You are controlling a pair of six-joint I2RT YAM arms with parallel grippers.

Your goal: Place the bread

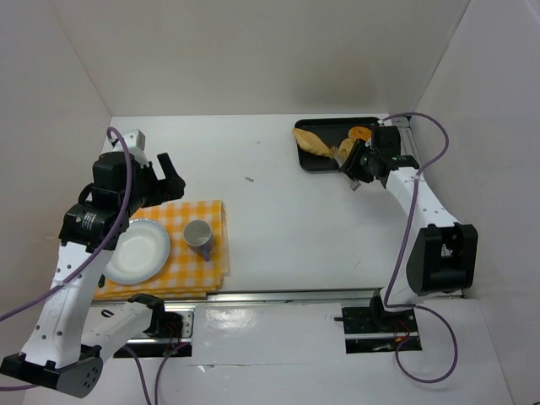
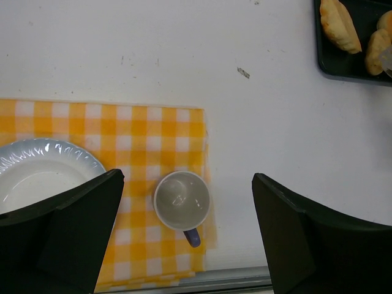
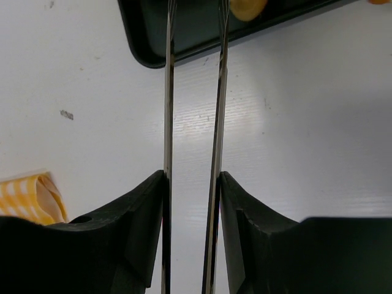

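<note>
**Fingers (image 3: pixel 138 220) pressed on the tongs (image 3: pixel 169 92), bread (image 3: pixel 248 6) just ahead**

Between the two black pads of the right gripper (image 3: pixel 193 184) stand the thin metal blades of the tongs, and the pads press on them from both sides. The gripper is closed most of the way on this tool, but a narrow gap is open between the blades, so the tongs are not squeezed together. Ahead of the fingers the blades run over the white table (image 3: pixel 294 153) and cross the rim of the black tray (image 3: pixel 141 37). One piece of bread lies in the tray just beside the right blade. The tips go out of the picture, so I cannot tell if they touch it (the top view is too small to decide).

I judge that the step in hand is catching the bread. To do it well, the blades should come one on each side of the piece. Then the fingers close slowly, enough to hold but not to crush, and lift straight up before crossing the rim.

Far to the left of these fingers, the left gripper (image 2: pixel 188 177) hangs wide open and empty. Below it are a mug (image 2: pixel 182 202), a white plate (image 2: pixel 61 150) and a checked cloth (image 2: pixel 122 128). The plate is probably where the bread should go.
</note>
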